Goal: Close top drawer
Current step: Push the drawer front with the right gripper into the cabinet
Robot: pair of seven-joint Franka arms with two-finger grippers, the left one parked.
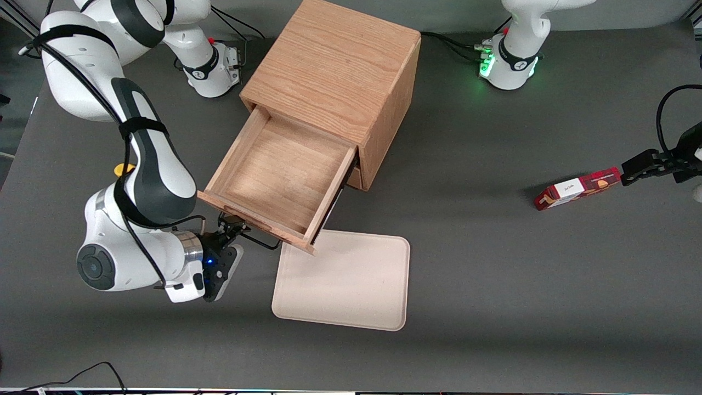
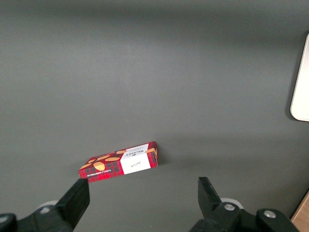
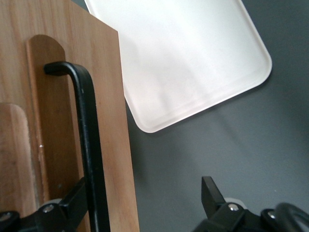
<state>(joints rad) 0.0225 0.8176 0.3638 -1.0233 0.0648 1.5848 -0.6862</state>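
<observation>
Oak-coloured, the top drawer (image 1: pixel 278 179) is seen in the front view pulled well out of the cabinet (image 1: pixel 334 77), its front corner above the cream tray (image 1: pixel 351 285) on the grey worktop (image 1: pixel 493 263). The gripper (image 1: pixel 233 227) is held at the drawer's front. In the right wrist view, the jaws are spread apart, one finger (image 3: pixel 72 203) touching the black handle (image 3: pixel 87 140). A red box (image 2: pixel 120 162) is shown in the left wrist view.
</observation>
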